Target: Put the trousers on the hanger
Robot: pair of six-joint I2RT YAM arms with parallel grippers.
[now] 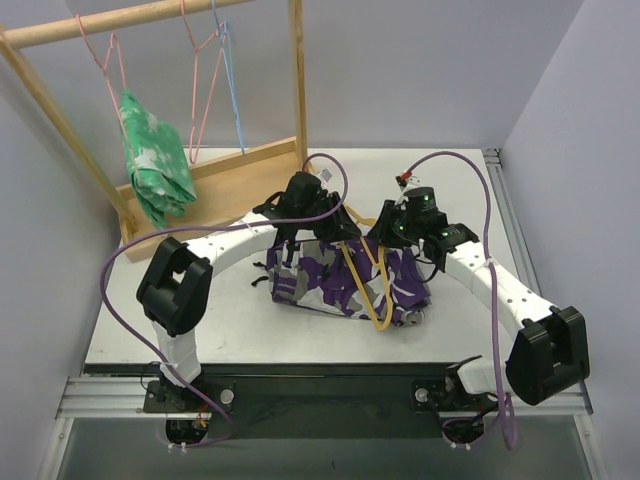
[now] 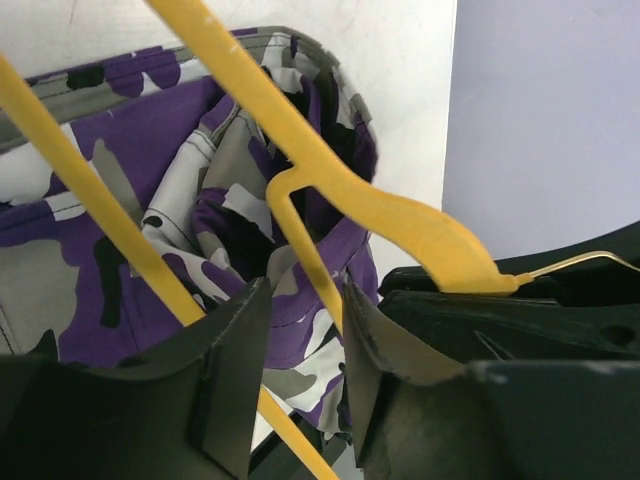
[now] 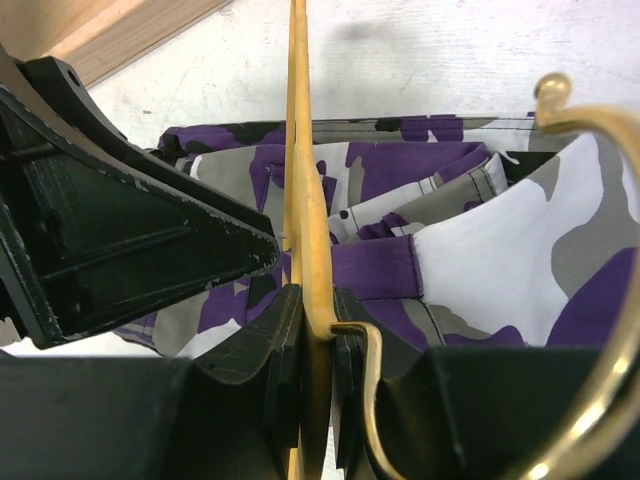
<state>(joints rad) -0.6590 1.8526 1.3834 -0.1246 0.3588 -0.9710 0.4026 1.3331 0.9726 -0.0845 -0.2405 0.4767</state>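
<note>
The camouflage trousers (image 1: pixel 330 280) lie bunched at the middle of the table. The yellow hanger (image 1: pixel 368 290) rests slanted over them. My right gripper (image 1: pixel 388 228) is shut on the hanger (image 3: pixel 303 180) at its neck, jaws pinching it from both sides (image 3: pixel 315 310); the hook (image 3: pixel 600 130) curves off to the right. My left gripper (image 1: pixel 335 228) is open (image 2: pixel 305 295) just above the trousers (image 2: pixel 150 210). One thin yellow bar of the hanger (image 2: pixel 300 240) runs into the gap by the right finger, and another passes under the left finger.
A wooden rack (image 1: pixel 130 20) stands at the back left with pink hangers (image 1: pixel 195 90), a blue hanger (image 1: pixel 232 90) and a green-and-white garment (image 1: pixel 155 165). Its wooden base (image 1: pixel 235 175) lies just behind the grippers. The two grippers are close together.
</note>
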